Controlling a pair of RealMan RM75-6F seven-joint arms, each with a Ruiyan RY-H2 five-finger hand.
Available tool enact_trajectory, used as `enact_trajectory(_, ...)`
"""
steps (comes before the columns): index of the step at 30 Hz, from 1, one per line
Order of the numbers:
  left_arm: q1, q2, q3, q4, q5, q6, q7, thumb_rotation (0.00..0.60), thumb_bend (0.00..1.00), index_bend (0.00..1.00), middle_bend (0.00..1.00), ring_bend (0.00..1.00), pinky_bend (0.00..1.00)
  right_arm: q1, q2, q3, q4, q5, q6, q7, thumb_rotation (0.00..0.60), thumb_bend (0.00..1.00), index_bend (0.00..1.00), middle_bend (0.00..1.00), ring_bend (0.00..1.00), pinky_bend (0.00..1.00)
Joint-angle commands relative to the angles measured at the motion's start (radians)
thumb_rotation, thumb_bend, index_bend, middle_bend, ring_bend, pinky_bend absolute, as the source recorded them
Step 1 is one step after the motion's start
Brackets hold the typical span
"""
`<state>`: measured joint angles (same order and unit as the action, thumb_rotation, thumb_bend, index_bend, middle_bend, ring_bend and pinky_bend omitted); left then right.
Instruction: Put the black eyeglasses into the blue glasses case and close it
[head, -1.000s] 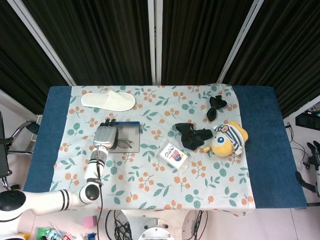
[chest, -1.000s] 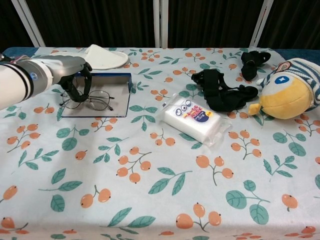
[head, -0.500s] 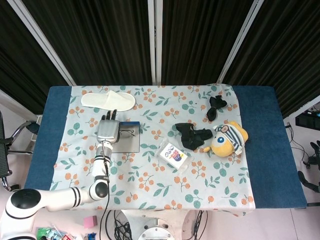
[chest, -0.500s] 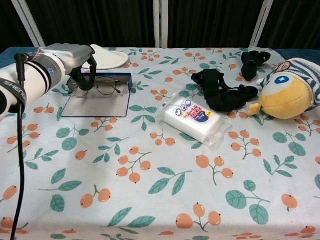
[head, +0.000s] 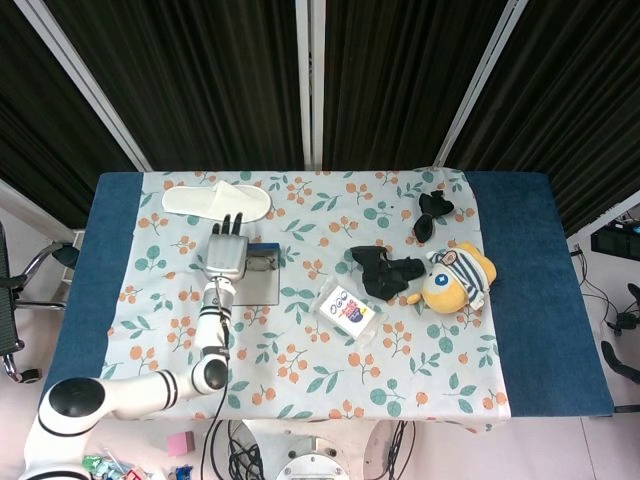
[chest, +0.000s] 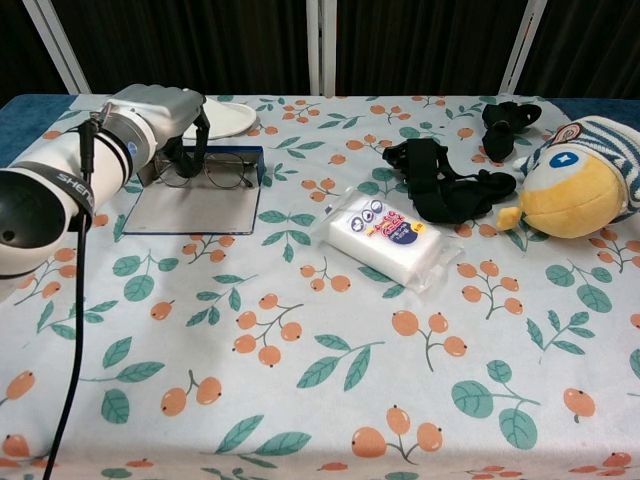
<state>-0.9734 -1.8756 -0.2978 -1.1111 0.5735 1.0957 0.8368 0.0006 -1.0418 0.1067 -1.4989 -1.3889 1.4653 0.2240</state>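
Note:
The blue glasses case (chest: 196, 208) lies open at the left of the table, its flat grey panel toward me and its blue-walled half (chest: 251, 160) behind. My left hand (chest: 166, 114) holds the black eyeglasses (chest: 227, 172) by their left lens, with its fingers (chest: 191, 150) curled around the frame. The eyeglasses stand upright at the blue-walled half. From the head view, the left hand (head: 228, 256) covers the case's far left part (head: 256, 289), and the eyeglasses (head: 263, 265) stick out to its right. My right hand appears in neither view.
A white slipper (chest: 216, 116) lies just behind the case. A wet-wipes pack (chest: 385, 236) sits mid-table. Further right are a black strap bundle (chest: 440, 190), a smaller black item (chest: 508, 118) and a yellow plush toy (chest: 575, 180).
My left hand has carried the eyeglasses off the flat grey panel, away from me and slightly right, to the blue-walled half of the case.

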Motion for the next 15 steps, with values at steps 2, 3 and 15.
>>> enact_trajectory(2, -0.007, -0.019, -0.007, 0.052, -0.001, -0.019, 0.012, 0.600, 0.54, 0.67, 0.01, 0.01, 0.16, 0.000, 0.000, 0.000, 0.001, 0.001, 0.000, 0.001, 0.600, 0.24, 0.00, 0.00, 0.00, 0.00)
enact_trajectory(3, -0.007, -0.021, -0.010, 0.061, -0.005, -0.025, 0.016, 0.600, 0.54, 0.66, 0.01, 0.01, 0.16, 0.000, 0.001, 0.001, 0.002, 0.003, -0.001, 0.003, 0.600, 0.24, 0.00, 0.00, 0.00, 0.00)
enact_trajectory(15, 0.022, 0.003, 0.000, 0.020, 0.047, -0.027, -0.001, 0.600, 0.54, 0.11, 0.00, 0.01, 0.16, 0.000, 0.007, 0.003, -0.013, 0.001, 0.000, -0.008, 0.600, 0.24, 0.00, 0.00, 0.00, 0.00)
